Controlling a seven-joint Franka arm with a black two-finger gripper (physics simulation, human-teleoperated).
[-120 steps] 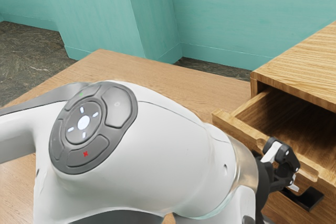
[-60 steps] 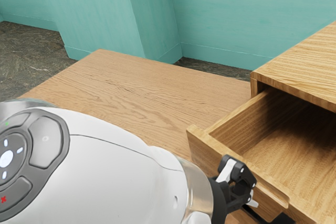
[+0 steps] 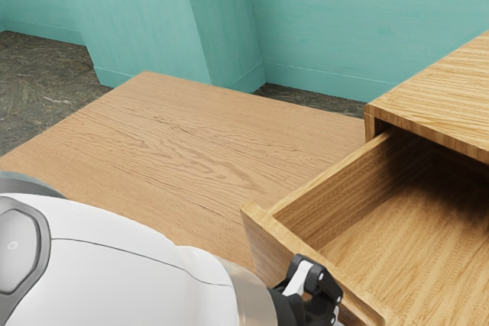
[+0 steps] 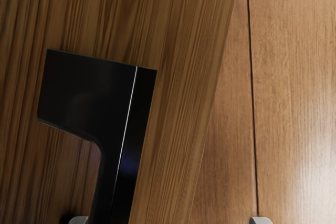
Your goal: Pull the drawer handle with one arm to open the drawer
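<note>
Nearest the exterior camera, the white arm (image 3: pixel 99 265) bulks across the lower part of the exterior view's left, its grey button pad at the edge. Just past it, the black-and-white gripper (image 3: pixel 309 297) hangs low against the outer face of the drawer (image 3: pixel 397 234), below the top edge of the drawer front (image 3: pixel 263 246).

In the wrist view, that drawer front runs as a broad band of dark-grained wood directly ahead of the hand. The drawer handle (image 4: pixel 100 124), a glossy black bracket, stands off it: a wide flat bar that narrows into a leg curving down toward the hand. The handle sits right at the gripper, off to one side of the hand's middle. Whether the gripper has hold of the handle or merely stands against it, I cannot tell.

Beyond the front, the drawer stands well out of the cabinet (image 3: pixel 435 97), its bare wooden floor and side walls open to view and nothing visible inside. The cabinet's top slab overhangs the drawer's rear part at the exterior view's right.

The table (image 3: pixel 176 143) stretches away to the exterior view's left of the drawer, plain light wood. Farther off lie a dark mottled floor (image 3: pixel 38 74) and a teal wall (image 3: pixel 344 13) with a jutting corner.
</note>
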